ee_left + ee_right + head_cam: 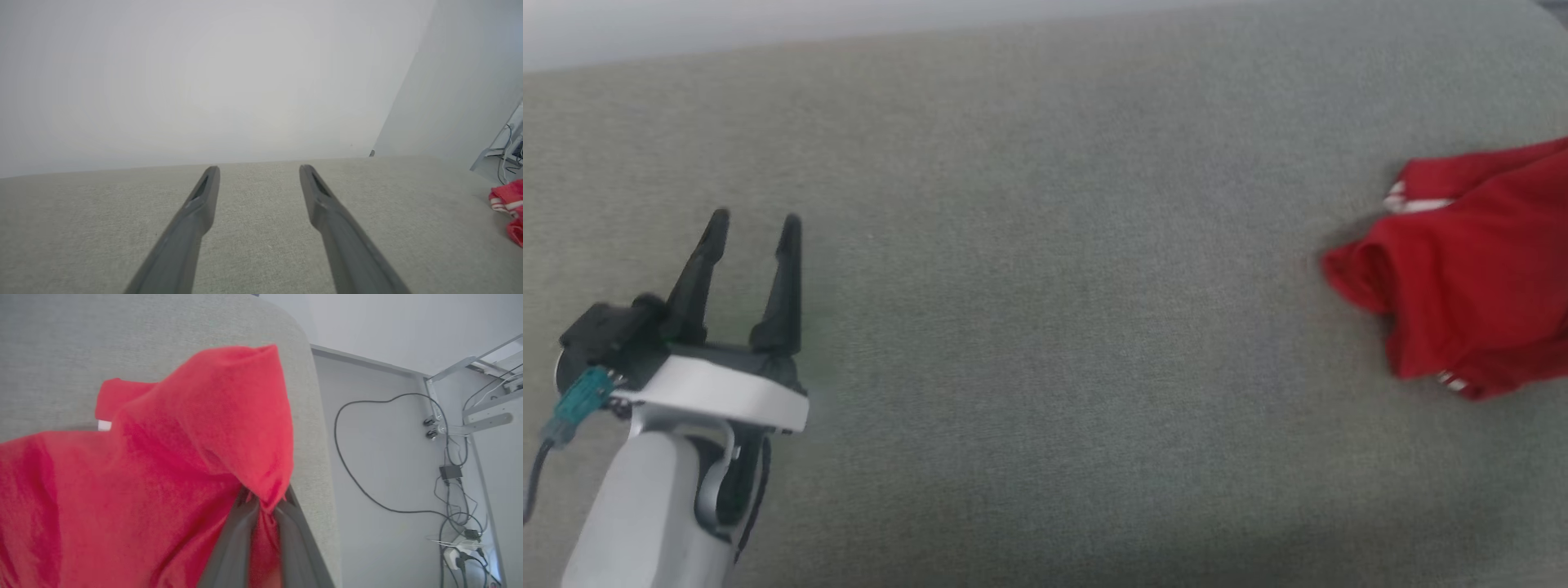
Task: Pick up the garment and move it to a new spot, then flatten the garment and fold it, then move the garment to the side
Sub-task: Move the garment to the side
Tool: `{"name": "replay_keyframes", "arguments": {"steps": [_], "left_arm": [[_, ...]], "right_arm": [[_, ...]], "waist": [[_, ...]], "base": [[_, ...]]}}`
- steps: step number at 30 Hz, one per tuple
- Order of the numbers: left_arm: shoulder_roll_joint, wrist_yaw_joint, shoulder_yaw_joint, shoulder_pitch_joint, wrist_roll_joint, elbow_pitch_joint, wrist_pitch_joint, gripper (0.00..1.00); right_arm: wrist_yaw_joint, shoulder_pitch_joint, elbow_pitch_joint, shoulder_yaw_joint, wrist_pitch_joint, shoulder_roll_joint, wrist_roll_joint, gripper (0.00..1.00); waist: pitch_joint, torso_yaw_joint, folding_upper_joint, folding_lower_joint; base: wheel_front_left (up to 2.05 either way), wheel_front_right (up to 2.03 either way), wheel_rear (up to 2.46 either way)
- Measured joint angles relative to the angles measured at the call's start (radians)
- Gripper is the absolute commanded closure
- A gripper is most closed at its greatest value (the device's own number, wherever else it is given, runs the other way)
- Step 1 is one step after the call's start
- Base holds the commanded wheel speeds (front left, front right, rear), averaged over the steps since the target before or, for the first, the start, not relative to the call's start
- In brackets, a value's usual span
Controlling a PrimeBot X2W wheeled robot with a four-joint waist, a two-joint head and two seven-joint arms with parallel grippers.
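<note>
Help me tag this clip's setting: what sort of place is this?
Probably an indoor lab or test room: a grey fabric-covered surface holding the garment, bare white walls, and loose cables with a power strip nearby.

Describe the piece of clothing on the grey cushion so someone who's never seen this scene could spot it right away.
Start from the wide grey fabric surface and look to its right end, far from the open left gripper. There lies the garment, crumpled and pinched by the right gripper. It is the only bright red thing, with white striped trim at its edges.
</note>
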Motion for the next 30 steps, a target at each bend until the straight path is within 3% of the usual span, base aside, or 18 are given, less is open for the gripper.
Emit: {"name": "replay_keyframes", "arguments": {"steps": [6, 14, 26, 28, 30], "left_arm": [[0.014, 0.0, -0.057, -0.062, 0.002, -0.001, 0.0, 0.0], [0.035, 0.0, -0.12, -0.143, 0.009, 0.003, 0.0, 0.0], [0.057, 0.0, -0.171, -0.221, 0.006, 0.012, 0.0, 0.0], [0.056, 0.0, -0.181, -0.229, 0.0, 0.017, 0.0, 0.0], [0.057, 0.0, -0.181, -0.232, -0.001, 0.021, 0.0, 0.0]], "right_arm": [[0.0, -0.093, 0.1, 0.036, -0.091, -0.044, -0.044, 1.0], [0.0, -0.204, 0.245, 0.068, -0.192, -0.056, -0.125, 1.0], [0.0, -0.304, 0.467, 0.074, -0.302, 0.053, -0.181, 1.0], [0.0, -0.325, 0.532, 0.062, -0.325, 0.071, -0.196, 0.78], [0.0, -0.34, 0.569, 0.058, -0.346, 0.075, -0.208, 0.47]], "waist": [[0.055, -0.03, 0.0, 0.0], [0.127, -0.062, 0.0, 0.0], [0.207, -0.068, -0.0001, 0.0], [0.214, -0.054, 0.0, 0.0], [0.216, -0.044, 0.0, 0.0]], "base": [[0.0, 0.0, 0.0], [0.0, 0.0, 0.0], [0.0, 0.0, 0.0], [0.0, 0.0, 0.0], [0.0, 0.0, 0.0]]}}
